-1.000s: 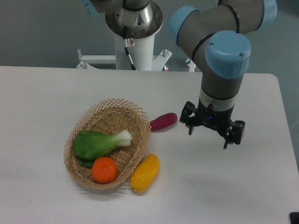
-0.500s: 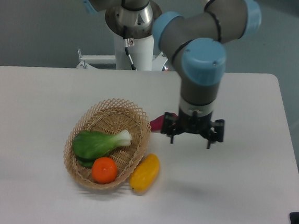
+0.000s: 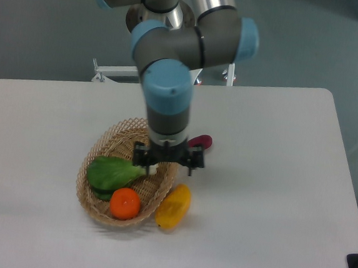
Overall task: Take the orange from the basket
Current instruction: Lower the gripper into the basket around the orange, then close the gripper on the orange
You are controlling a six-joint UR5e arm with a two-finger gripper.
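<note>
I've got the gripper (image 3: 168,160), jaws spread, over the basket (image 3: 100,213) rim; the orange (image 3: 125,204), lower left, is not yet grasped.

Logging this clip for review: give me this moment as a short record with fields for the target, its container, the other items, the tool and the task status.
target: small round bright-orange fruit, in the near end of the basket, touching the green vegetable
container: shallow oval tan wicker basket on the white table
other items: green leafy vegetable in the basket; yellow elongated fruit on the table against the basket's rim; dark red object behind the arm
tool: two-finger tool open, empty, over the basket's right rim
status: orange not yet grasped
</note>
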